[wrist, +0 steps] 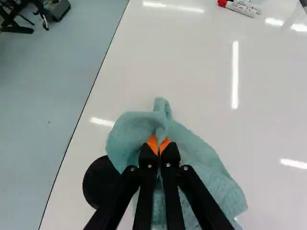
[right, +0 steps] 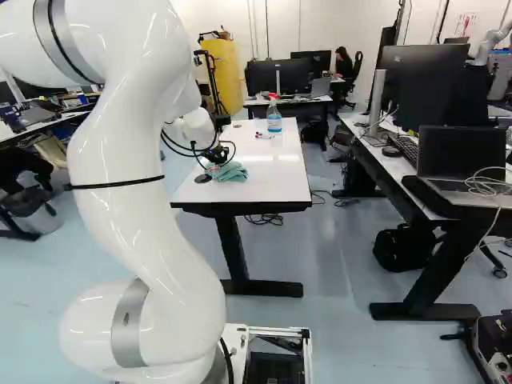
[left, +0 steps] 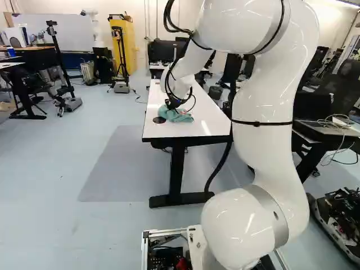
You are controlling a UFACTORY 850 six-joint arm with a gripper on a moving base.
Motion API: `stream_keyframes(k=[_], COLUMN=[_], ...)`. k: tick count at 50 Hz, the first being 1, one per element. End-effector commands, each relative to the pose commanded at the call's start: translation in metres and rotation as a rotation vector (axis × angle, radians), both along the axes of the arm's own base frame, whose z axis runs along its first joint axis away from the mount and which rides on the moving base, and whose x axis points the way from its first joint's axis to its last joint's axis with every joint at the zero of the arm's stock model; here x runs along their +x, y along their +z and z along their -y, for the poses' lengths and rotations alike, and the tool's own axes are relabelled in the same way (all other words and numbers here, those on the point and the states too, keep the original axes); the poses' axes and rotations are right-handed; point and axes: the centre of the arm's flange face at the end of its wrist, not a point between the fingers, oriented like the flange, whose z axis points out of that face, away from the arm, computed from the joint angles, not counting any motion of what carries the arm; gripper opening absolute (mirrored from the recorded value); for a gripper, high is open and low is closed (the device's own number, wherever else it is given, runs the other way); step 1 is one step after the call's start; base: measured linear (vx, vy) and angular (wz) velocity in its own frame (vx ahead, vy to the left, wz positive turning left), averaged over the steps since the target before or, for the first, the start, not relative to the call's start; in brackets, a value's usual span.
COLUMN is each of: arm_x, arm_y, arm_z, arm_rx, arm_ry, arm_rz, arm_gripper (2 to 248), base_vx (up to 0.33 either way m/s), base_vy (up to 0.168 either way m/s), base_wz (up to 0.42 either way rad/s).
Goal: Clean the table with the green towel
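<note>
Just left of the claw in the right base view, the table [wrist: 192,72] has a long side edge; a wiping stroke that way would need to be short, or the cloth would slip over the edge. Between that edge and the claw sits a round black disc [wrist: 100,179], right against the towel or partly under it; I can't tell which. It could get dragged along, so the stroke had best steer off it.

The claw [wrist: 159,143] itself is low over the near end of the table, grasping the green towel [wrist: 206,167] by a fold pinched between its orange pads. The towel lies bunched on the tabletop under the claw, spreading mostly to its right. The step in hand looks like wiping: light, even pressure should do, with the cloth flat and kept beneath the pads so they don't rub the surface. A thin pinch may let the towel twist or trail, so slow strokes would suit it.

Farther ahead and to the right of the claw are the markers [wrist: 240,7], and beyond them a spray bottle [right: 274,120]. Long strokes forward should stop short of both or pass around them.
</note>
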Motion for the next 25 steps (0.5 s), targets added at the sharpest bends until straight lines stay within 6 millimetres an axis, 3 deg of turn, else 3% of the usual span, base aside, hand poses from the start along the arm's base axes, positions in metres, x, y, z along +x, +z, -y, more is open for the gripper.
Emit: stream_keyframes(k=[25], arm_x=[-0.0026], arm_y=[-0.0021], arm_z=[0.0005], arm_rx=[-0.006], arm_ry=[0.0], arm_rz=[-0.037], arm_gripper=[24], base_vx=[0.0], base_vy=[0.0], base_wz=[0.0])
